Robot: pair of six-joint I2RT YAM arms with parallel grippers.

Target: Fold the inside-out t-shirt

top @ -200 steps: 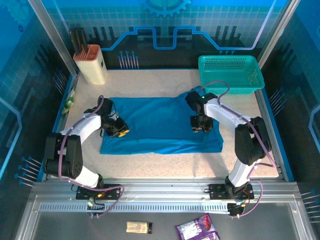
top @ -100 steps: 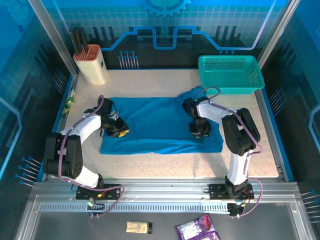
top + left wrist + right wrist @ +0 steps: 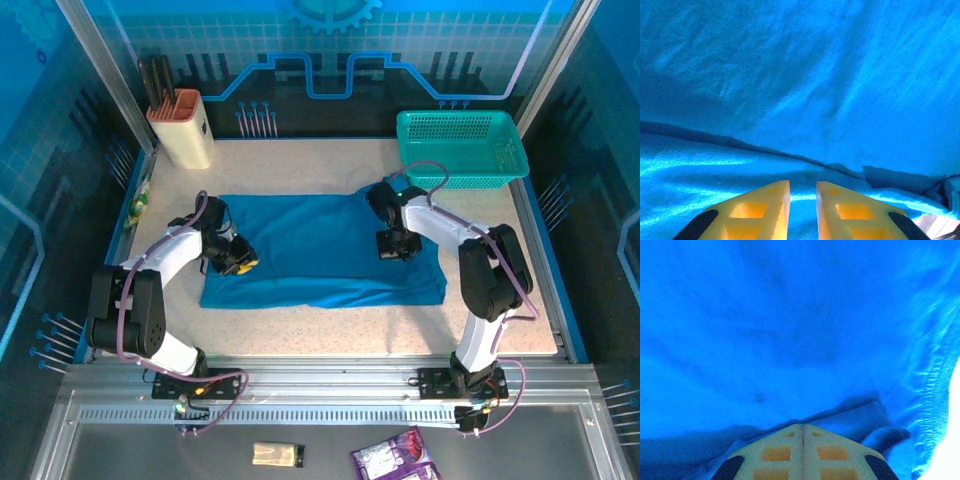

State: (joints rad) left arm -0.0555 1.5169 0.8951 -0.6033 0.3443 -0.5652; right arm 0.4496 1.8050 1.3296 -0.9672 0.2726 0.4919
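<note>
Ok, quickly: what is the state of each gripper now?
Left gripper: narrow gap over the t-shirt; a pinch cannot be told.
Right gripper: closed, fingertips touching.

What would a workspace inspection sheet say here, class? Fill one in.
Surface: speckled table.
Job's things: shirt spread flat on it.
Clutter: basket far right; holder far left; packets on the near ledge.
Claws: left claw at the shirt's left edge, jaws slightly apart; right claw on its right part, shut.
Cables: purple cable along each arm.
Surroundings: blue walls.
</note>
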